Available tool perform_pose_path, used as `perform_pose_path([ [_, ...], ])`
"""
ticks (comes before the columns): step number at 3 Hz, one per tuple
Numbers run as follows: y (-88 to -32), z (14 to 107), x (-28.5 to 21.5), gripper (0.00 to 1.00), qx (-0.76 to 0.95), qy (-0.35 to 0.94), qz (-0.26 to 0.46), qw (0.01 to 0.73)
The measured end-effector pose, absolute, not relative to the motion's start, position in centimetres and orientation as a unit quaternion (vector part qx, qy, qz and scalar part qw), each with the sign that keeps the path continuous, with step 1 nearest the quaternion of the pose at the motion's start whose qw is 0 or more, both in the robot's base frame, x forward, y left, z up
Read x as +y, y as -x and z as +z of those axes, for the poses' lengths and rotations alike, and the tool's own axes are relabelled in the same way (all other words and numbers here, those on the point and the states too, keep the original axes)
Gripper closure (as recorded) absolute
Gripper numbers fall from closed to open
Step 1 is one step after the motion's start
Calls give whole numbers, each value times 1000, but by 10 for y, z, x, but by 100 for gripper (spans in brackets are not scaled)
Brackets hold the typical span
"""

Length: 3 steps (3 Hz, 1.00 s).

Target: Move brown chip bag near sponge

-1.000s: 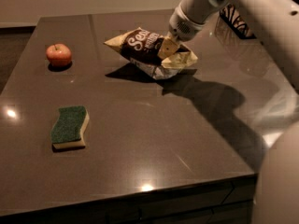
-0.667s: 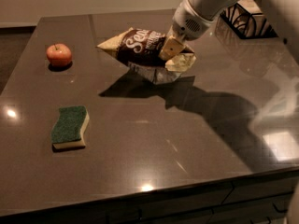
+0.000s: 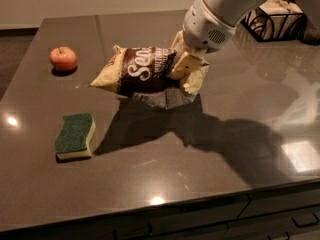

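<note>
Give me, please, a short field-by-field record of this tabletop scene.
gripper: above table's middle, jaws closed on bag's right end
brown chip bag: held, tilted, left end raised above its shadow
sponge: front left, flat, apart from bag
apple: back left
wire basket: back right
table: dark, glossy

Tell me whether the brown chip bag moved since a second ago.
Yes. Clamped at its right end by the gripper, the brown chip bag has shifted left toward the sponge.

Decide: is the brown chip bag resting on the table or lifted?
Lifted: the gripper holds the brown chip bag at its right end, above its shadow.
</note>
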<state>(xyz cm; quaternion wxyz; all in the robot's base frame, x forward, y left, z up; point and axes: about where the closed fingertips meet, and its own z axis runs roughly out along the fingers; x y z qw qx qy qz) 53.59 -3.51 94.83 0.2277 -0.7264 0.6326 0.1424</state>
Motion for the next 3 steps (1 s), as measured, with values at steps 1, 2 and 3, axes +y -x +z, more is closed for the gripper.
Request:
perform_pose_path([
  [1,-514,941,-31,88,589,765,135,220],
  [2,-499,933,-29,64,553,794,132,216],
  [3,-494,930,-29,41,527,811,136,214],
])
